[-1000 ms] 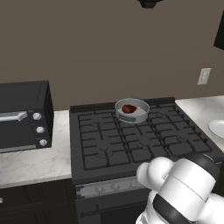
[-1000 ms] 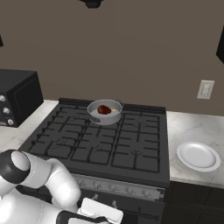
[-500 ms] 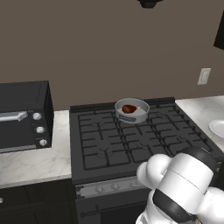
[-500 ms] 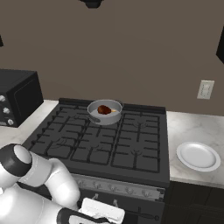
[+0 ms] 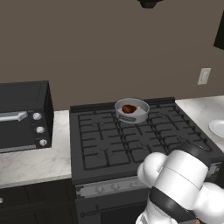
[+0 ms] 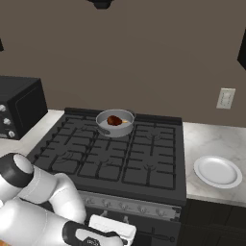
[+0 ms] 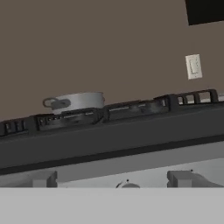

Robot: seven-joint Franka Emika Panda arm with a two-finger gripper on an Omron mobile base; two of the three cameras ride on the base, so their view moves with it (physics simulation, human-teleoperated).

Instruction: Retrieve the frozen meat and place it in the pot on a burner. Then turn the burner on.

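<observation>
While the arm sits low at the stove front, its gripper stands wide open, empty, fingertips cut off below the knob panel (image 7: pixel 131 173). Knobs look stiff and small; pinch one by its sides, which one is unclear. Farther back, the pot (image 6: pixel 115 122) rests on a rear burner (image 5: pixel 131 119), frozen meat (image 5: pixel 129 108) inside.

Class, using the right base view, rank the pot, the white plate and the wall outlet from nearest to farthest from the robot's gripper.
The gripper sits low in front of the stove's front panel.
1. The pot, on a back burner left of the stove's middle, holding the meat.
2. The white plate, on the counter right of the stove; close to the pot's rank.
3. The wall outlet, on the wall behind the plate.
</observation>
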